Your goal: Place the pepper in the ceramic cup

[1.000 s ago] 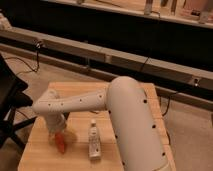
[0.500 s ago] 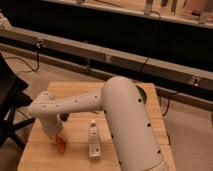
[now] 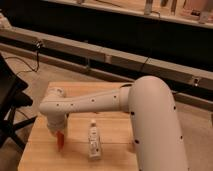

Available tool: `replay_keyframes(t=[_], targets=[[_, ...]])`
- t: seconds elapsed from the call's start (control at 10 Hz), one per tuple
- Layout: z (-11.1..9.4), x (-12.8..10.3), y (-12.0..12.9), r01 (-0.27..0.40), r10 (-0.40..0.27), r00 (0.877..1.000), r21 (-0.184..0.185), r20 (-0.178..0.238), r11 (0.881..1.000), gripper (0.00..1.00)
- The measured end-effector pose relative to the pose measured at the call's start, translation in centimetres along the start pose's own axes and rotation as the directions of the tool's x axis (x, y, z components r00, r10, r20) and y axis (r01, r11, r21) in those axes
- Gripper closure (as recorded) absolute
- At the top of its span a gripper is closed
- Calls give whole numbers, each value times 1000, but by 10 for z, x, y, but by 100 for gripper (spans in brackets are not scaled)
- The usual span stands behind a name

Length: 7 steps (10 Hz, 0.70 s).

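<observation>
The pepper (image 3: pixel 61 141) is a small orange-red tapered piece at the front left of the wooden table (image 3: pixel 112 132). My gripper (image 3: pixel 58 132) hangs down from the white arm's wrist (image 3: pixel 54 112) right over the pepper and covers its top. The ceramic cup (image 3: pixel 56 92) is out of sight; the arm hides it.
A clear plastic bottle (image 3: pixel 93 140) stands on the table just right of the pepper. The big white arm (image 3: pixel 150 125) covers the table's right side. A black chair (image 3: pixel 10 107) stands off the table's left edge. A low rail (image 3: pixel 100 52) runs behind.
The wrist has risen a little, with the gripper still over the pepper. The pepper has risen with the gripper; the bottle has stayed in place.
</observation>
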Motion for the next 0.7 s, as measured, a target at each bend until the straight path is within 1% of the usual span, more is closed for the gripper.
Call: replay_keyframes(t=[0.3,0.7], targets=[[-10,8,6,-21,22,999,9,-38,1000,100],[-33,13,22,-65,64,993,-3,-95,998,100]])
